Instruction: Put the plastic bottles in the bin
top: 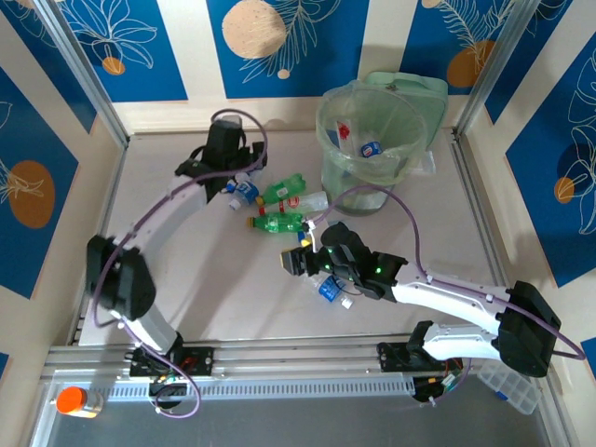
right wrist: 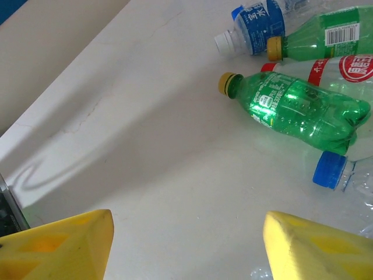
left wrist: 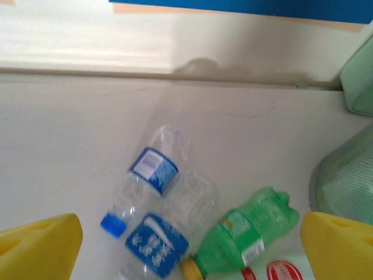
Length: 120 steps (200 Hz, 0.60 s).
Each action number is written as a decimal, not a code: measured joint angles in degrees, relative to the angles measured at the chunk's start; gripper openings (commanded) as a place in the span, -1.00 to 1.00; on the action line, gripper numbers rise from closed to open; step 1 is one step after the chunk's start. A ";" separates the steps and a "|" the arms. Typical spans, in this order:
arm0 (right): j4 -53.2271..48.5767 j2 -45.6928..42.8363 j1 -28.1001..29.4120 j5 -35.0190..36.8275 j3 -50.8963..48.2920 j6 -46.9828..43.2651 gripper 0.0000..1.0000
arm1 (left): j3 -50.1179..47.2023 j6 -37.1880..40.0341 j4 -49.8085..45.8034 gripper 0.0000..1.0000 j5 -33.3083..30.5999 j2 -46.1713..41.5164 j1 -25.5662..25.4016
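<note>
My left gripper (left wrist: 191, 226) hangs over the far middle of the table (top: 186, 289). Its yellow fingers (left wrist: 41, 245) are spread wide and grip nothing. Below them lie three of the plastic bottles: a clear bottle with a blue cap (left wrist: 148, 172), a second clear bottle with a blue label (left wrist: 160, 239) touching it, and a green bottle (left wrist: 250, 230) with a yellow cap just beside those two. The bin (top: 354, 182) stands at the far right of the table, near that cluster, and through its pale wall I can see a blue-labelled bottle (top: 371, 147) already inside. My right gripper (right wrist: 187, 221) hangs high near the middle of the table, jaws apart over bare tabletop and holding nothing. Ahead of it another green bottle (right wrist: 297, 108) lies crushed on its side, right beside a white bottle with a red label (right wrist: 344, 69). A blue-capped bottle (right wrist: 329, 169) lies close by on the right finger's side, near the green one's base.
</note>
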 measured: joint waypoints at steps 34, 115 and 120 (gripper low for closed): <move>0.48 -0.24 0.00 -0.39 -0.09 0.39 0.38 | 13.51 4.70 -4.11 0.98 4.63 15.02 4.00; 1.66 -1.16 -0.15 -1.42 -0.35 0.37 0.38 | 17.44 10.23 -6.25 0.99 13.70 30.10 10.12; 1.70 -0.92 -0.15 -1.53 -0.35 0.35 0.38 | 17.97 10.38 -6.32 0.98 14.12 30.21 10.19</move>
